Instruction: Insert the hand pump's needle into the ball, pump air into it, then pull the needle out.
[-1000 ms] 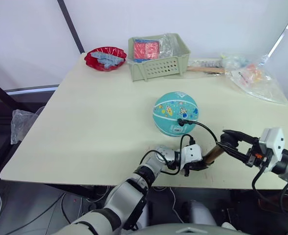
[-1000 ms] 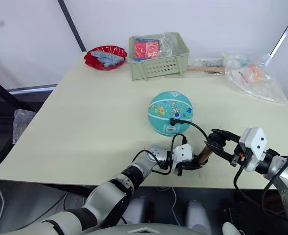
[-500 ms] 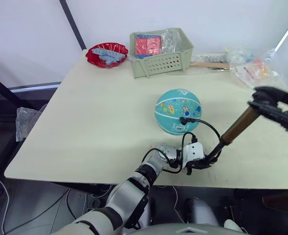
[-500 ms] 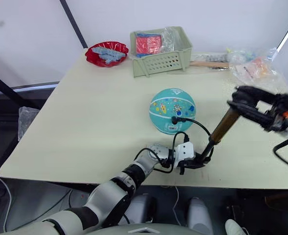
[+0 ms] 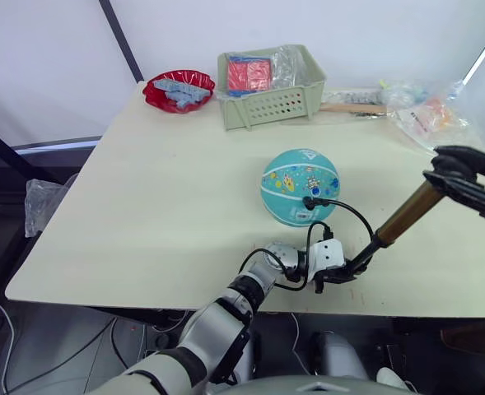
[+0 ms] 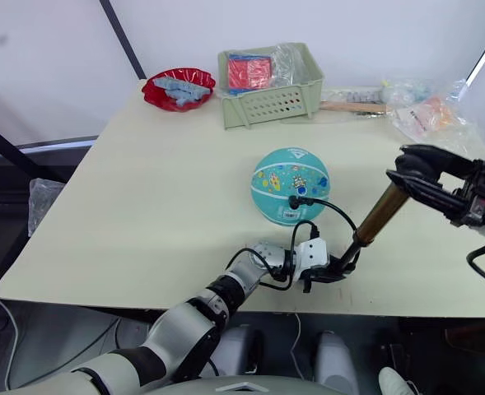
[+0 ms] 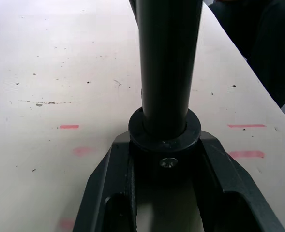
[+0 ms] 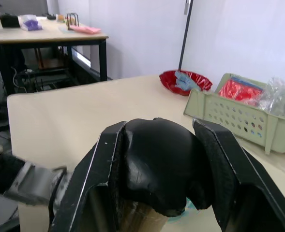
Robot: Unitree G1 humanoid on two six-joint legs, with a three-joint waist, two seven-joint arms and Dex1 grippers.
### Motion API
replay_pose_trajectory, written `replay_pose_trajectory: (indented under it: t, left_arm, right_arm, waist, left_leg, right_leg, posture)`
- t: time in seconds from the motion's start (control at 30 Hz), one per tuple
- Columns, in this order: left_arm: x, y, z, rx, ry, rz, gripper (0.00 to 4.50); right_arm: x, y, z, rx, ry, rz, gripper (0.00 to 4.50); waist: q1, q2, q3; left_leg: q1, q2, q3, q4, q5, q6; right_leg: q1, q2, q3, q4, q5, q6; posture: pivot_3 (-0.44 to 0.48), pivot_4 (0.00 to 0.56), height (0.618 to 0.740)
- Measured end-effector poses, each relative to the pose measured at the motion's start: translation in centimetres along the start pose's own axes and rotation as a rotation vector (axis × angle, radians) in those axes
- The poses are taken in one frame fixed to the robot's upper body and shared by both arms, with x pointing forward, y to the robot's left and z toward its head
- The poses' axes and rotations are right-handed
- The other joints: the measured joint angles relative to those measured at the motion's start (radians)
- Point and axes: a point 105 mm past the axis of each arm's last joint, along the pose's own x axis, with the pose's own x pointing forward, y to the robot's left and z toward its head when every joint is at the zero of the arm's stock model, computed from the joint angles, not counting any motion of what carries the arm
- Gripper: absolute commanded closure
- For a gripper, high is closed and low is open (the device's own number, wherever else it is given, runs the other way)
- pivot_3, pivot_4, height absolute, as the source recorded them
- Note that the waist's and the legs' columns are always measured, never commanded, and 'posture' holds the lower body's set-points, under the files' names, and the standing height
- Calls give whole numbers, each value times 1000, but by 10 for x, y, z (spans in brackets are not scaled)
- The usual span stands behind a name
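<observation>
Left end effector (image 5: 347,270): I see it low at the desk's near edge, fingers (image 7: 108,193) closed around the black base end of the hand pump (image 5: 394,224); in the left wrist view the base collar sits snug between both fingers with no gap.
Right end effector (image 6: 411,169): raised off the desk on my right side, clamped on the pump's black T-handle; the right wrist view shows the rounded black handle wedged between the two fingers (image 8: 91,179).
Hand pump: tilted, base down by the left end effector, gold-bronze barrel rising up and to the right to the handle; the barrel looks drawn out long.
Hose (image 5: 351,216): thin black loop running from the pump's base up to the ball.
Needle (image 5: 307,202): its black fitting sits against the near face of the ball; I cannot make out the metal pin itself.
Ball (image 5: 300,186): teal, resting on the desk (image 5: 160,189) about mid-desk, just beyond the left end effector, white triangle logo on top.
Far edge: green basket (image 5: 271,86) with red packets, red bowl (image 5: 178,89) to its left, plastic bags (image 5: 436,119) at far right.
</observation>
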Motion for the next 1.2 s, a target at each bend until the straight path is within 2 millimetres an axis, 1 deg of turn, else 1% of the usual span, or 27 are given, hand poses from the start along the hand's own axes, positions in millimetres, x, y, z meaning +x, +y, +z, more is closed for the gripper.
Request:
replay_pose_trajectory:
  t: [0.03,0.13,0.2,0.27,0.3,0.33,0.5,0.73,0.83,0.87,0.93,1.0,1.13,1.17,1.2]
  left_arm:
    - [0,0,0,0,1,1,3466]
    - [0,-1,-2,-5,6,4,3466]
    - [-2,0,-4,-7,12,8,3466]
    - [-2,0,-5,-9,16,10,3466]
    - [-2,0,-5,-9,17,12,3466]
    - [-2,0,-5,-9,17,12,3466]
    - [-2,-1,-7,-12,26,9,3466]
    - [-2,-1,-8,-14,27,9,3466]
    - [-1,-1,-6,-11,22,6,3466]
    - [-1,-1,-5,-9,18,3,3466]
    - [0,-2,-4,-9,15,-2,3466]
    - [0,-2,-3,-9,10,-6,3466]
    - [0,-1,-2,-11,4,-4,3466]
    - [-1,0,-1,-11,2,-4,3466]
    - [-1,0,-1,-11,2,-4,3466]
  right_arm:
    - [0,0,-3,-3,5,-1,2854]
    - [3,7,-24,-12,51,11,2854]
    - [7,12,-44,-6,89,12,2854]
    - [8,14,-56,11,96,0,2854]
    - [10,16,-69,27,114,-11,2854]
    - [10,17,-73,33,120,-14,2854]
    - [13,29,-109,68,200,-35,2854]
    - [13,30,-107,66,175,-47,2854]
    - [10,23,-101,108,139,-78,2854]
    - [8,19,-97,137,123,-93,2854]
    - [7,17,-94,158,110,-99,2854]
    - [4,9,-81,168,79,-106,2854]
    - [3,1,-57,168,17,-98,2854]
    - [3,-2,-47,163,-11,-100,2854]
    - [3,-3,-43,158,-18,-99,2854]
  waist:
    - [-1,0,0]
    - [-1,-3,-3]
    - [-1,-6,-5]
    - [-2,-9,-7]
    - [-1,-10,-9]
    - [-2,-10,-10]
    - [-1,-12,-19]
    - [-1,-12,-21]
    - [0,-9,-19]
    - [1,-6,-15]
    - [2,-4,-11]
    - [3,-1,-7]
    - [3,0,-4]
    - [3,0,-3]
    - [3,0,-2]
  left_leg:
    - [0,1,0,0,0,0]
    - [3,2,0,0,0,0]
    - [7,4,0,-2,0,0]
    - [11,5,1,-3,0,0]
    - [12,5,1,-4,0,0]
    - [12,5,1,-4,0,0]
    - [13,6,0,-5,0,0]
    - [13,6,0,-5,0,0]
    - [12,6,1,-5,0,0]
    - [11,5,1,-5,0,0]
    - [11,5,1,-5,0,0]
    - [9,4,2,-5,0,0]
    - [8,4,2,-5,0,0]
    - [7,4,2,-5,0,0]
    - [7,4,2,-5,0,0]
  right_leg:
    - [0,0,0,0,0,0]
    - [2,2,0,0,0,0]
    - [4,3,1,0,0,-1]
    - [7,4,1,0,-1,-1]
    - [8,4,1,0,-1,-2]
    - [8,5,1,0,-1,-2]
    - [8,6,0,0,-2,-3]
    - [8,5,0,0,-2,-4]
    - [7,5,0,0,-2,-4]
    - [7,4,1,0,-2,-4]
    - [7,4,1,0,-2,-4]
    - [5,3,1,0,-2,-3]
    - [5,3,1,0,-2,-3]
    - [4,3,1,0,-2,-3]
    - [4,3,1,0,-2,-3]
  posture:
    - [0,150,738]
    - [0,150,738]
    - [0,150,738]
    - [0,150,738]
    - [0,150,738]
    - [0,150,738]
    - [0,150,738]
    - [0,150,738]
    - [0,150,738]
    - [0,150,738]
    - [0,150,738]
    - [0,150,738]
    - [0,150,738]
    - [0,150,738]
    - [0,150,738]
